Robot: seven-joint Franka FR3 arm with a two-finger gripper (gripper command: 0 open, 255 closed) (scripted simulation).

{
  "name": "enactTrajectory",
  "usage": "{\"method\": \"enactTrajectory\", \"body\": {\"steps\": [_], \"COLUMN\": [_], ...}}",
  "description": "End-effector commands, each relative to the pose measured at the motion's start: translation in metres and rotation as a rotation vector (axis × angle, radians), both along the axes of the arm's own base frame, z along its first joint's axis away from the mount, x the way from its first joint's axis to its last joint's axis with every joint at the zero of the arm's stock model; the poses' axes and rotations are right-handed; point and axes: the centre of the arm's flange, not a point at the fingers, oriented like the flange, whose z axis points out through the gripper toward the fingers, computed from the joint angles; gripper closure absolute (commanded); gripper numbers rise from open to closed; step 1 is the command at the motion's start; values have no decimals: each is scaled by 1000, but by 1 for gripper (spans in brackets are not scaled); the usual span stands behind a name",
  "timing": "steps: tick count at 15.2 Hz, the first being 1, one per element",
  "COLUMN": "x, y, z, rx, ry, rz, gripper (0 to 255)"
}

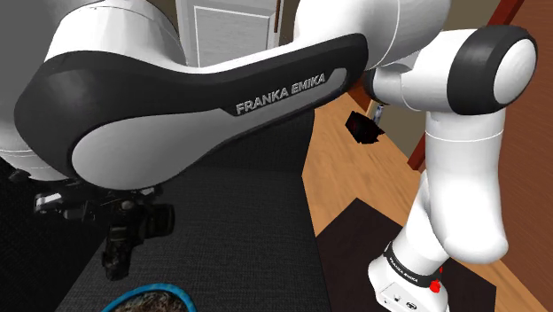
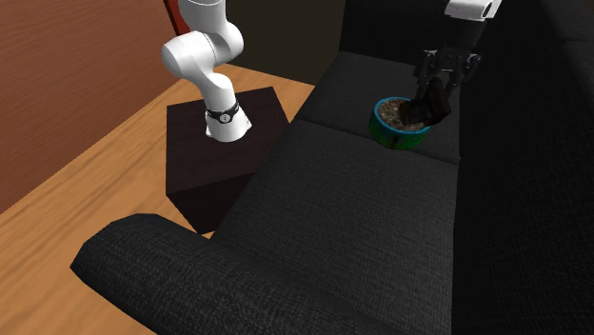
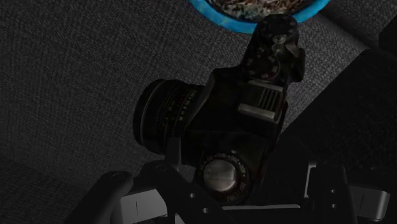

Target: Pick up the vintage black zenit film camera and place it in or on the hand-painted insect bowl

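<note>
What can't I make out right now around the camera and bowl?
Bowl: shoulder view, cut off by the bottom edge.
Bowl, wrist view: cut by the top edge; the camera covers part of its rim.
Gap between camera and bowl: second exterior view, the camera overlaps the rim, so its height is unclear.

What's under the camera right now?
Dark sofa fabric shows around the camera in the gripper; the blue-rimmed bowl lies just past it. The spot directly beneath is covered by the camera.
</note>
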Motion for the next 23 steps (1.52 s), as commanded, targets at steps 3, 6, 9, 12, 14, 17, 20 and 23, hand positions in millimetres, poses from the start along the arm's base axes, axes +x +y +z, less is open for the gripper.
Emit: {"method": "enactTrajectory", "body": {"steps": [3, 6, 9, 12, 14, 17, 20, 23], "x": [-44, -82, -82, -82, -82, -82, -82, -82], "y": [34, 64, 64, 64, 64, 64, 64, 64], "z": [3, 6, -10, -25, -36, -52, -68, -83], "rx": [0, 0, 0, 0, 0, 0, 0, 0], "ry": [-1, -1, -1, -1, -1, -1, -1, -1], "rz": [-1, -1, -1, -1, -1, -1, -1, -1], "gripper": [255, 255, 255, 255, 255, 255, 255, 255]}}
